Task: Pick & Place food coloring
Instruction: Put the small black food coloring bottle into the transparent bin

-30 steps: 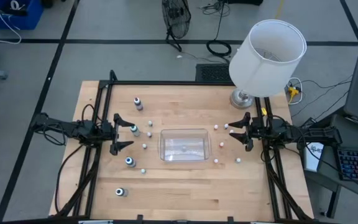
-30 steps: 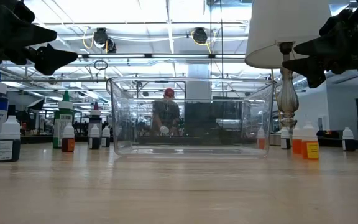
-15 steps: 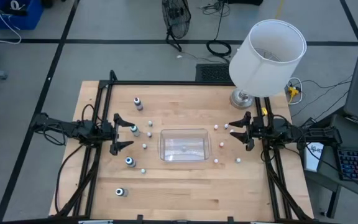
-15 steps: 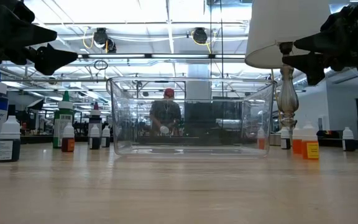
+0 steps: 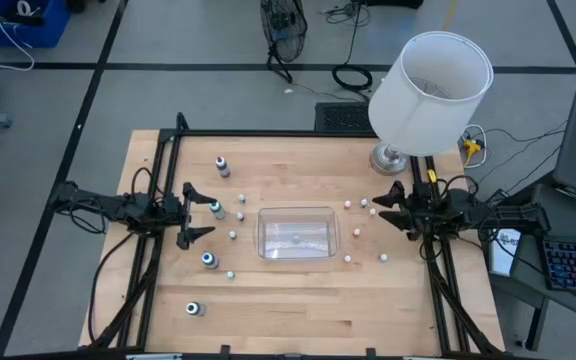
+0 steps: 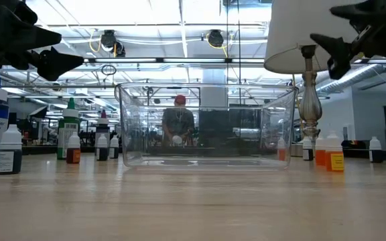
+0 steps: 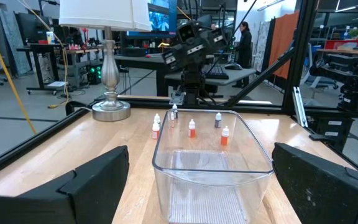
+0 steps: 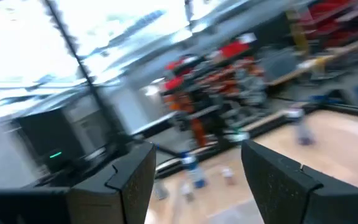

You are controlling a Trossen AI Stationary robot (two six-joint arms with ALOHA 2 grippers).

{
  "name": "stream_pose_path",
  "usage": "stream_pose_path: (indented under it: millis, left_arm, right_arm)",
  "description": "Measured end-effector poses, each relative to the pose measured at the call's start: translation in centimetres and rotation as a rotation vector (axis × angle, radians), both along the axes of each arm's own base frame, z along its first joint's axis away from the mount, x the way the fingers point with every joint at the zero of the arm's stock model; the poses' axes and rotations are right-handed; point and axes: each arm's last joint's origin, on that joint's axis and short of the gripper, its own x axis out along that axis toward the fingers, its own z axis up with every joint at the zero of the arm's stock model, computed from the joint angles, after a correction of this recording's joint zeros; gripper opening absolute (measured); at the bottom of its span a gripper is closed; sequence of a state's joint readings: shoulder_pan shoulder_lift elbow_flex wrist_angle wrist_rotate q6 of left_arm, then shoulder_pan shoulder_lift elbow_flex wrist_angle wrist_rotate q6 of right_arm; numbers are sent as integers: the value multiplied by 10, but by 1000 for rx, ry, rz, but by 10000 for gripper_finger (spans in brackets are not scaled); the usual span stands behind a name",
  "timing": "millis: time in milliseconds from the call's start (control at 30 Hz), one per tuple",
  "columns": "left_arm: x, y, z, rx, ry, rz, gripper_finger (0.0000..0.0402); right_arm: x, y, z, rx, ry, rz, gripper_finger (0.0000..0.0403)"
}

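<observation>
The right gripper, jaws part open and empty, had just swung upward near the lamp; no bottle was picked yet. The left gripper waited open.

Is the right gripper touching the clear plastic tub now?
Apart. The high view shows the right gripper, open, well to the side of the tub, with bare table and small bottles between them.

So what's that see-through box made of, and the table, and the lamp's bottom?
The box looks like clear, glossy plastic: the bottles behind show straight through its walls. The table looks like pale wood, with grain lines and plank seams. The lamp's base seems shiny silvery metal, since it reflects light.
</observation>
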State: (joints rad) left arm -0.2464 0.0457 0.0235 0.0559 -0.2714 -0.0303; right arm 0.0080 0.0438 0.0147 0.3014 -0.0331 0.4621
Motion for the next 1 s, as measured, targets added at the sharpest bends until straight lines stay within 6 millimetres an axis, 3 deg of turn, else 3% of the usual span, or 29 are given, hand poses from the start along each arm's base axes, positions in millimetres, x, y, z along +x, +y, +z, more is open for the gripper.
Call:
stream_pose_path:
  millis: [133,200,300,433,533,600,700,800,1000]
  left_arm:
    - [0,0,0,0,0,0,390]
    - [0,0,0,0,0,0,390]
    - [0,0,0,0,0,0,390]
    - [0,0,0,0,0,0,390]
    - [0,0,0,0,0,-1,390]
    - [0,0,0,1,2,0,390]
    - [0,0,0,0,1,0,390]
    - [0,0,0,1,1,-1,390]
    - [0,0,0,0,0,0,390]
  right_arm:
    - [-1,1,5,16,-37,21,224]
    - [2,0,-1,14,93,19,224]
    - [-2,-2,31,28,283,-69,224]
    - [-1,-7,62,45,764,-255,224]
    - [10,-8,92,71,1038,-318,224]
    - [17,-9,100,87,1273,-357,224]
    - [35,-9,98,86,1576,-414,224]
    - [48,-9,89,83,1759,-454,224]
    - [61,-9,51,58,1935,-485,224]
